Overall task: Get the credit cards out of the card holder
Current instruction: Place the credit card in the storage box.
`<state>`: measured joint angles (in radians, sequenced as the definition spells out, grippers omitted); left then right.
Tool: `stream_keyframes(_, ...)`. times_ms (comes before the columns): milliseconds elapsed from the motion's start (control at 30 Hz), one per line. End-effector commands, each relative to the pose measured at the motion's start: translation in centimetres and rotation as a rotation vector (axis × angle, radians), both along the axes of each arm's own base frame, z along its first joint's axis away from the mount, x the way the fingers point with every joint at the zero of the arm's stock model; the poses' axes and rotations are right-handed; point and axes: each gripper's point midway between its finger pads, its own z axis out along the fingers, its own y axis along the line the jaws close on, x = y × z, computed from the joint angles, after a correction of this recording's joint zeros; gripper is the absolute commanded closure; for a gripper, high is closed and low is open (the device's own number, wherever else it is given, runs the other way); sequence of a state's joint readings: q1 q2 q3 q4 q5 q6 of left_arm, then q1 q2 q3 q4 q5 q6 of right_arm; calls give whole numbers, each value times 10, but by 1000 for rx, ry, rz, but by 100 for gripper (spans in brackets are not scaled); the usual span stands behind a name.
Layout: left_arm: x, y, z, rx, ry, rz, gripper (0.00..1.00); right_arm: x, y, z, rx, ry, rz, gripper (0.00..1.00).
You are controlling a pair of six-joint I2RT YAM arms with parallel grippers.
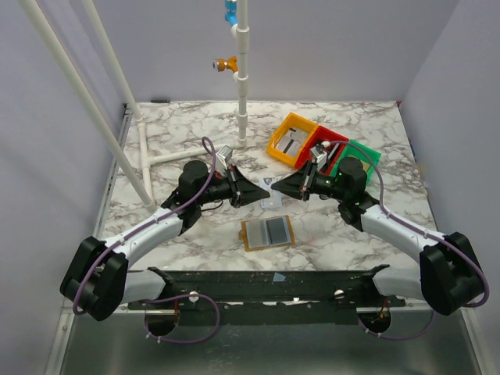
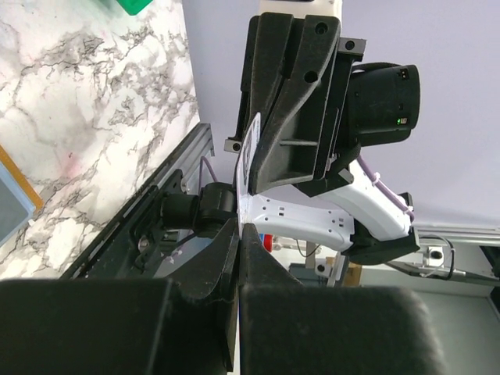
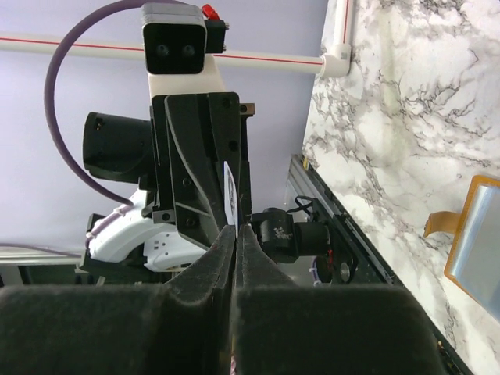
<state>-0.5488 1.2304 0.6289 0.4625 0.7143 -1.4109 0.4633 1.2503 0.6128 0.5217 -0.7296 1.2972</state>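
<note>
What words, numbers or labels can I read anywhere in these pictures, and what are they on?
Nothing here is legible.
On the credit card: dark print along its edge, too blurred to read.
On the card holder: no lettering visible.

Arms [image 1: 195, 187] bridge the middle, plastic bins [image 1: 301, 121] crowd back right, white pipe [image 1: 243, 94] back centre, open marble [image 1: 180, 133] around card holder [image 1: 267, 233]
</note>
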Motion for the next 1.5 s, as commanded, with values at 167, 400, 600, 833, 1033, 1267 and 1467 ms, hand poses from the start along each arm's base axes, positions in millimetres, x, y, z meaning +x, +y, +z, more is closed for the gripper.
stream_keyframes(167,-6,5,4,40,-38,-21,80,-1,3,13,10,-51,33,99)
stream_keyframes(400,5,31,-34,345,-51,102,30,22,-3,-3,-157,-64,-61,99)
stream_keyframes(600,11,67,-54,581,-90,212,8,72,-18,-22,-415,-82,-220,99)
stream_keyframes(833,9,94,-53,705,-152,272,1,137,-46,-49,-728,-67,-411,100)
stream_keyframes(1033,4,100,-45,711,-183,276,1,198,-68,-72,-959,-56,-539,99)
stream_keyframes(1267,0,99,-31,688,-209,267,1,259,-88,-87,-1098,-53,-656,99)
stream_keyframes(1467,-2,99,-21,674,-222,260,1,295,-98,-104,-1117,-19,-711,99)
